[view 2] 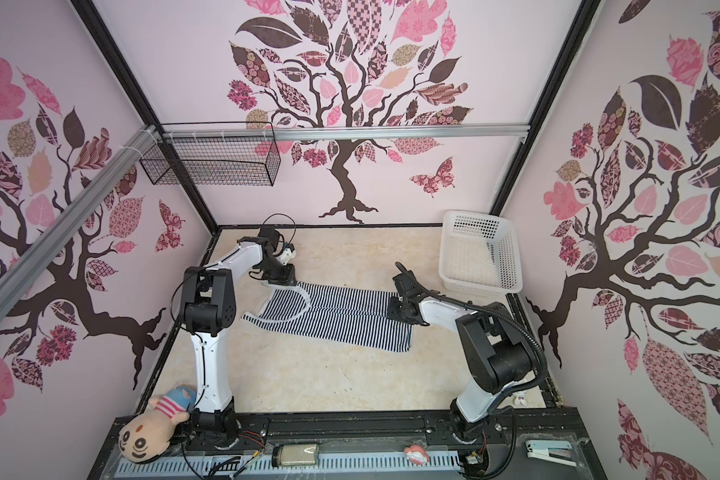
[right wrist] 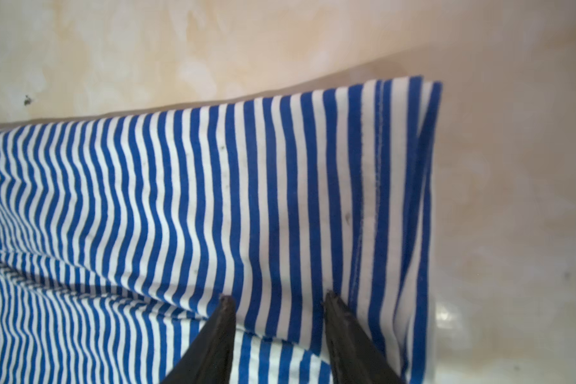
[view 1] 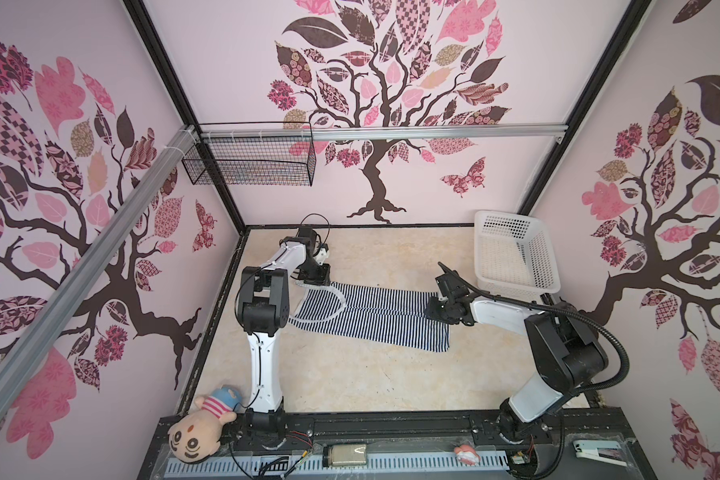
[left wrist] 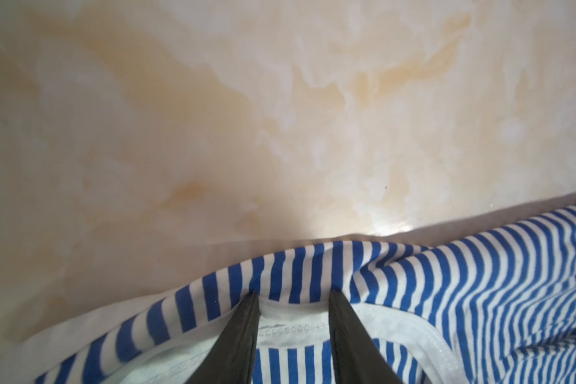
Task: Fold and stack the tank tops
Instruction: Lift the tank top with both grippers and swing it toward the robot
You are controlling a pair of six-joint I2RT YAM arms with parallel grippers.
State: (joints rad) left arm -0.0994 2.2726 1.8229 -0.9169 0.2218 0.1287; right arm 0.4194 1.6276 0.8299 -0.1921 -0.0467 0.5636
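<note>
Was a robot lab cell, black frame (view 1: pixel 171 83), tree-decal walls (view 1: pixel 474 174), aluminium rail (view 1: pixel 433 134), left arm (view 1: pixel 262 365) and right arm (view 1: pixel 495 318) mounted on a base (view 1: pixel 391 428), slotted cable duct (view 1: pixel 412 461) at front.

Beige marbled tabletop (view 1: pixel 371 374), 1 striped tank top (view 1: pixel 375 318), 1 white basket (view 1: pixel 508 226)

Both top views: high above the near edge, facing down and far across the whole tabletop (view 1: pixel 350 374). Wrist views: close over left pincer (left wrist: pixel 293 294) and right pincer (right wrist: pixel 276 294), sharing the tank top (left wrist: pixel 479 282).
</note>
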